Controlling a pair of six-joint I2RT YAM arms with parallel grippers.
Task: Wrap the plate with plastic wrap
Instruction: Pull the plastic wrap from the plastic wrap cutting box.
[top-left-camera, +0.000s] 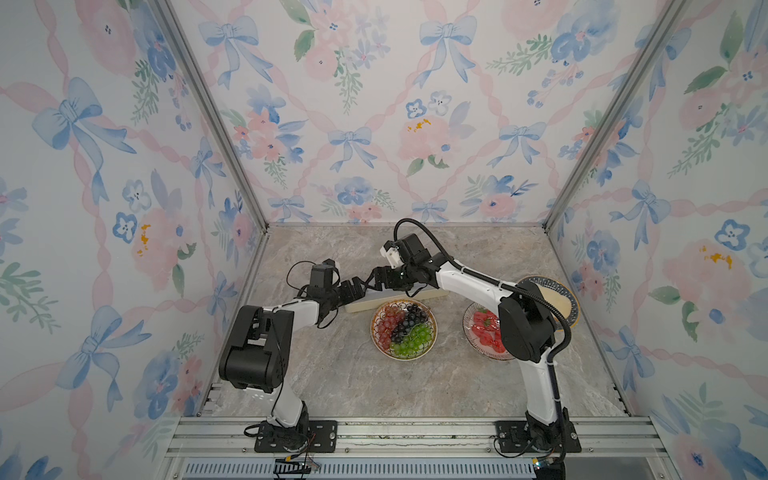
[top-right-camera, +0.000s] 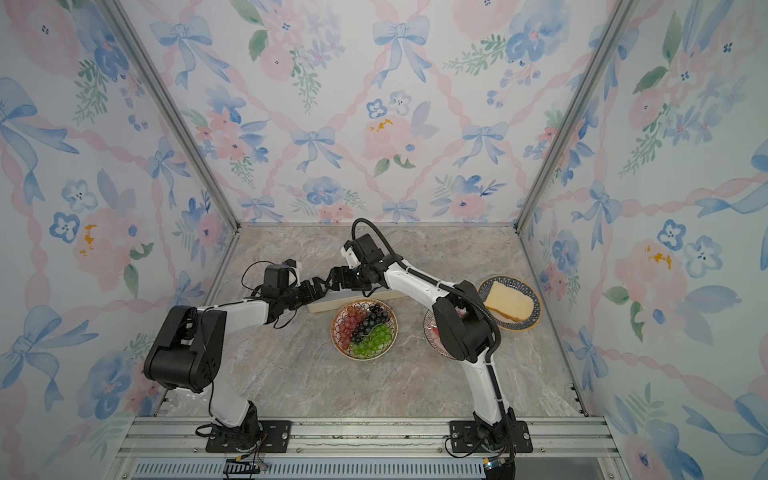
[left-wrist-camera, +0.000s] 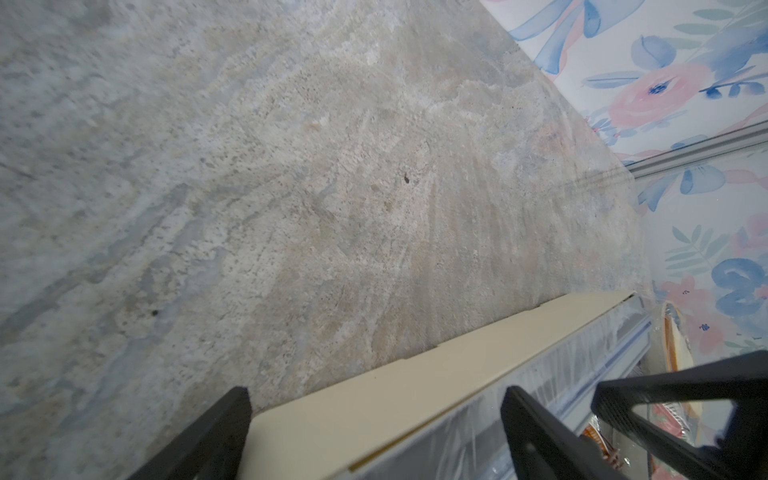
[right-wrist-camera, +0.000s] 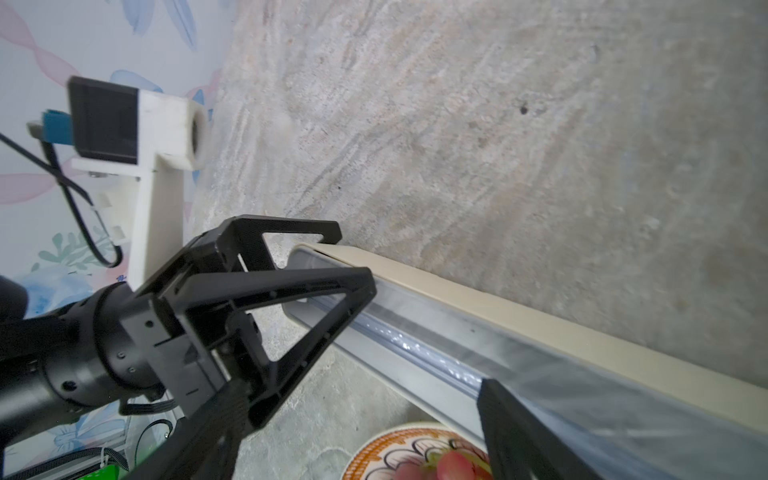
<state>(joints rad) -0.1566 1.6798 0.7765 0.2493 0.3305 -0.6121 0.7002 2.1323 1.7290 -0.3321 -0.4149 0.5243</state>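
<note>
Left wrist: left gripper (left-wrist-camera: 374, 436) spread wide astride long cream cardboard box (left-wrist-camera: 415, 374); right gripper (top-left-camera: 375, 277) wide, empty. Clear glossy plastic wrap (left-wrist-camera: 557, 370) undrawn; patterned round grape plate (top-left-camera: 373, 332) unwrapped.

The left arm (top-left-camera: 291, 313) and right arm (top-left-camera: 536, 386) are built of white links (top-left-camera: 465, 284) and black joint housings (top-left-camera: 249, 353) — each is bolted to a black base plate (top-left-camera: 324, 436) at 6 o'clock. A ribbed black cable (top-left-camera: 473, 272) is strapped along the right arm.

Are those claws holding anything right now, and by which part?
Unclear. The left gripper straddles the box end, jaws wide; the right gripper sits open over the plastic wrap.
</note>
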